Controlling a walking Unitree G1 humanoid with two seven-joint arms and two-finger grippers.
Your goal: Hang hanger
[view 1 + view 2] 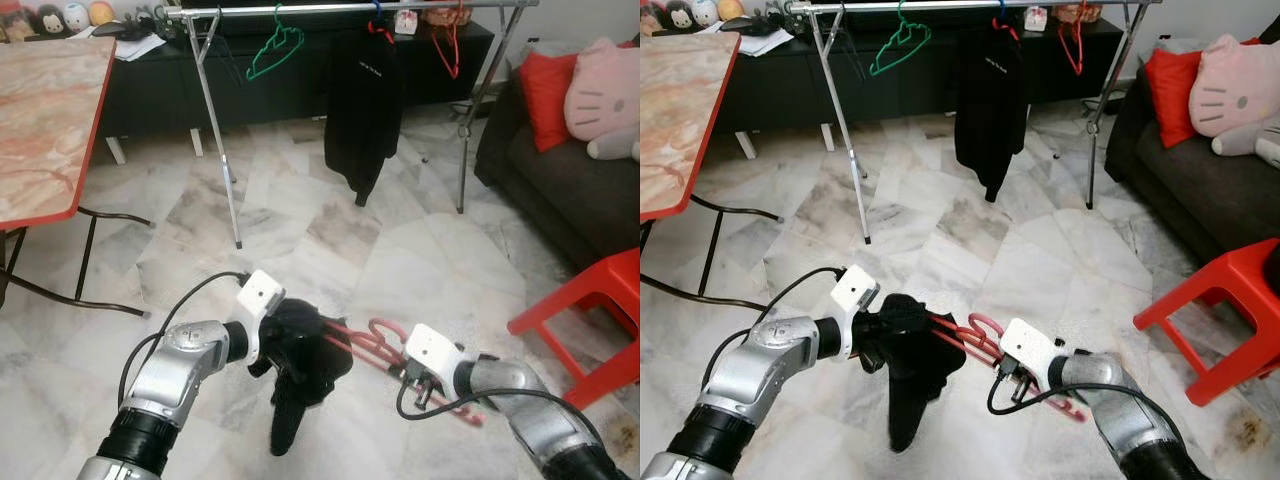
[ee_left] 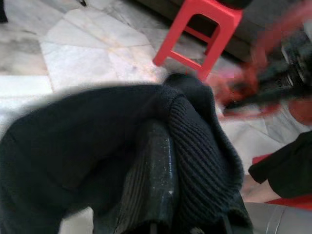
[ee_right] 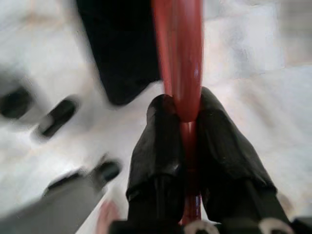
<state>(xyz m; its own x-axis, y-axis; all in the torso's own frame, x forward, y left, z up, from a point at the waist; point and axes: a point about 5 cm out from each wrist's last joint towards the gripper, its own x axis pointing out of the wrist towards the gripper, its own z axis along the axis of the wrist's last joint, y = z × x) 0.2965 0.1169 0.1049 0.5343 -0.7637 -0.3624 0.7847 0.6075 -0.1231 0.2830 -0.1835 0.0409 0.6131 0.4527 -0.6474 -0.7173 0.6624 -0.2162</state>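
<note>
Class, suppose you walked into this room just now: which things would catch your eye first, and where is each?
Low in front, the right gripper pinches a red hanger while the left gripper holds the black garment draped on it. Beyond them stands a metal clothes rack with a black jacket and a green hanger. A red stool sits at the right.

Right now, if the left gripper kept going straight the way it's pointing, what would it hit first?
The left gripper is already buried in the black garment on the red hanger. Pushing straight on, it would most likely pass the right gripper gripping that hanger, then reach the floor near the red stool; depth is unclear.
</note>
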